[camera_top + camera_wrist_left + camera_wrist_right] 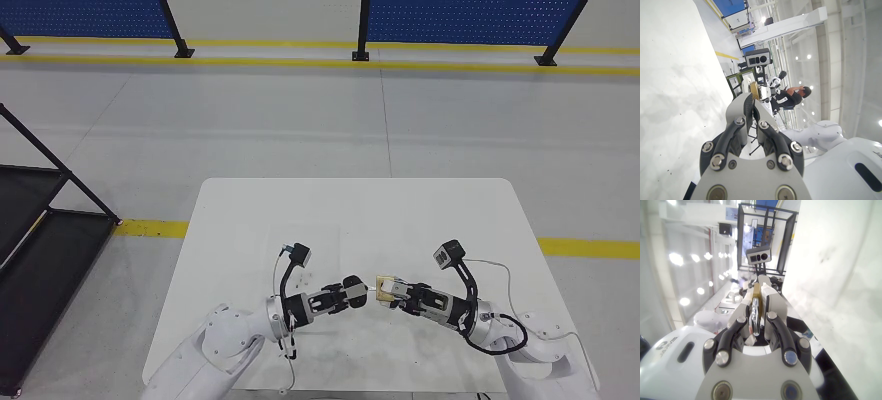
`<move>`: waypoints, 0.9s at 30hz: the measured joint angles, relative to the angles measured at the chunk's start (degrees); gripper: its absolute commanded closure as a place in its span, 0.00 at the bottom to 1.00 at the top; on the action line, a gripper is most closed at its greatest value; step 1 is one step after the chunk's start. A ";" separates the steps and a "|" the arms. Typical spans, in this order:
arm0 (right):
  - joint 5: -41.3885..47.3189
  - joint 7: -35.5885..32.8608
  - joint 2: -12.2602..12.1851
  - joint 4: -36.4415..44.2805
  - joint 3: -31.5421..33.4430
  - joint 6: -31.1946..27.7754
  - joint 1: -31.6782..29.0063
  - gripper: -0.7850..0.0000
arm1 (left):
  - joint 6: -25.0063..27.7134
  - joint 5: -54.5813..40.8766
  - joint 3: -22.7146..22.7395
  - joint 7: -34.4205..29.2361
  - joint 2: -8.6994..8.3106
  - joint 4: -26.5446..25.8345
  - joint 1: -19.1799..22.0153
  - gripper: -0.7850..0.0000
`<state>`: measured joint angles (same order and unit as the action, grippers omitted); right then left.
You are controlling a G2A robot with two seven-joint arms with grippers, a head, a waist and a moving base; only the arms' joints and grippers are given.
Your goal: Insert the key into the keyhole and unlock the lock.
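Right fingers [774, 303] gripping brass lock [755, 291], chrome shackle [755, 317] wristward, left fingers [748, 107] pinching key [370, 291] at lock

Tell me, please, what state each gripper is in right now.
Left gripper: closed, pinching what looks like the key.
Right gripper: closed on the padlock.
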<state>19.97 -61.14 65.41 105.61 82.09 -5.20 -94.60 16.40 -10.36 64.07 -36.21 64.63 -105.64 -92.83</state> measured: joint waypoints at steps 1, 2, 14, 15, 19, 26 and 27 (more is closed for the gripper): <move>0.00 0.00 0.00 0.00 0.00 0.00 0.00 1.00 | -0.06 -0.04 -0.18 -0.03 0.02 0.11 0.20 1.00; 0.00 0.00 0.00 0.00 0.00 0.00 0.00 1.00 | -0.08 -0.05 -0.30 -0.05 0.03 0.19 0.34 1.00; 0.00 0.00 0.00 0.00 0.00 0.00 0.00 1.00 | -0.10 -0.47 -1.29 -0.09 0.10 0.84 1.36 1.00; 0.00 0.00 0.00 0.00 0.00 0.00 0.00 1.00 | -0.10 -0.46 -1.36 -0.04 0.11 0.86 1.41 1.00; 0.00 0.00 0.00 0.00 0.00 0.00 0.00 1.00 | -0.19 -0.39 -1.72 0.26 0.15 0.93 1.68 1.00; 0.00 0.00 0.00 0.00 0.00 0.00 0.00 1.00 | -0.24 -0.29 -2.29 0.54 0.20 1.17 2.09 1.00; 0.00 0.00 0.00 0.00 0.00 0.00 0.00 1.00 | -0.29 -0.27 -2.33 0.58 0.20 1.20 2.13 1.00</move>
<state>19.97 -61.14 65.41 105.61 82.09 -5.20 -94.60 16.11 -10.63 61.74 -35.63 64.83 -104.45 -90.70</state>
